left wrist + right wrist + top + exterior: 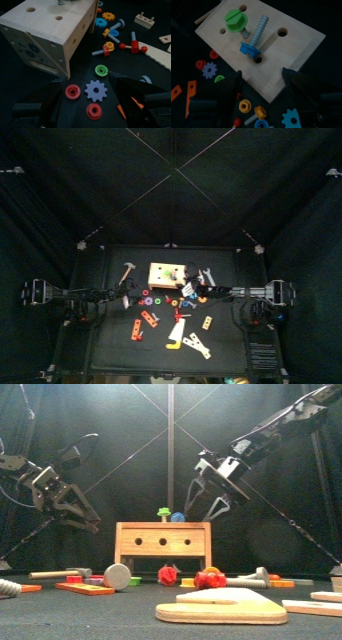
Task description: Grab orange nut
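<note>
A loose orange nut and an orange-headed bolt with a grey shank lie on the table; the left wrist view shows one point(109, 45) and the other point(107, 33) beyond the wooden box point(47, 30). The right wrist view shows them too point(244, 105) point(260, 114). My left gripper point(92, 94) is open and empty, hanging over a purple gear point(96, 90), a green nut point(101, 70) and red nuts point(72, 91). My right gripper point(263, 75) is open and empty, above the box top point(271, 55), which holds a green bolt point(236, 20) and a blue bolt point(254, 37).
In the front view the box point(163, 544) stands mid-table with the left gripper point(74, 509) and right gripper point(211, 494) raised on either side. Flat wooden plates point(221, 606), a hammer point(60, 573) and orange strips point(191, 90) lie around.
</note>
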Robot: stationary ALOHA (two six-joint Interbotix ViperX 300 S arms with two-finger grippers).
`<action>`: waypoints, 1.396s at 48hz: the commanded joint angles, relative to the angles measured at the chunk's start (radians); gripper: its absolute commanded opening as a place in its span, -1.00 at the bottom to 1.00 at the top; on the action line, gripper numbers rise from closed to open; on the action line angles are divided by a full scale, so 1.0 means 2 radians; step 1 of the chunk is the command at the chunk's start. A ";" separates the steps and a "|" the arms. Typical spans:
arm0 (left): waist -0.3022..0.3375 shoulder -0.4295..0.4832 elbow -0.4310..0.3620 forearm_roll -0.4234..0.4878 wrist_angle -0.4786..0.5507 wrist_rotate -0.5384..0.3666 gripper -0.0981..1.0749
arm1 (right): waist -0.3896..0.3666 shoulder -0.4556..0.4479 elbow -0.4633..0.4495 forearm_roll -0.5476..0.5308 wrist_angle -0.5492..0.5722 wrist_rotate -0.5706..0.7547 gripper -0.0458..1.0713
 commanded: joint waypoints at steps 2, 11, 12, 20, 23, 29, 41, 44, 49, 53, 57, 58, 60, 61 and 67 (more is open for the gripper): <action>0.002 -0.002 -0.005 0.000 -0.002 0.000 0.84 | 0.030 -0.035 0.012 0.003 0.000 0.001 0.79; 0.002 -0.001 -0.008 0.000 -0.002 0.001 0.84 | 0.068 -0.049 0.043 0.017 -0.001 0.003 0.79; 0.002 -0.002 -0.008 0.000 -0.002 0.001 0.84 | 0.071 -0.048 0.044 0.020 0.000 0.003 0.79; 0.002 -0.002 -0.008 0.001 -0.002 0.001 0.84 | 0.087 -0.036 0.050 0.033 0.000 -0.001 0.78; 0.002 -0.002 -0.008 0.000 -0.002 0.001 0.84 | 0.091 -0.029 0.054 0.031 -0.001 0.000 0.78; -0.002 -0.001 -0.006 0.000 -0.002 -0.001 0.84 | 0.101 -0.012 0.058 0.035 -0.001 0.001 0.78; -0.002 -0.001 -0.006 0.000 -0.001 0.001 0.84 | 0.107 0.020 0.038 0.036 0.021 0.002 0.78; -0.002 -0.002 -0.006 0.000 -0.001 0.000 0.84 | 0.107 0.028 0.030 0.042 0.038 0.002 0.78; -0.002 -0.002 -0.005 0.000 -0.001 0.001 0.84 | 0.106 0.043 0.015 0.059 0.076 0.002 0.78; -0.002 -0.001 -0.005 0.000 -0.001 0.001 0.84 | 0.100 0.055 0.005 0.071 0.094 0.003 0.78; -0.002 -0.001 -0.005 0.001 -0.001 0.001 0.84 | 0.093 0.066 -0.004 0.081 0.097 0.003 0.78; -0.002 -0.002 -0.005 0.001 -0.001 0.001 0.84 | 0.092 0.070 -0.006 0.083 0.097 0.003 0.78; -0.002 -0.002 -0.005 0.001 -0.001 0.001 0.84 | 0.091 0.075 -0.010 0.084 0.097 0.003 0.78; -0.002 -0.002 -0.005 0.001 -0.001 0.001 0.84 | 0.090 0.078 -0.012 0.085 0.097 0.003 0.78; -0.002 -0.001 -0.005 0.002 -0.001 0.001 0.84 | 0.078 0.097 -0.025 0.088 0.100 0.003 0.78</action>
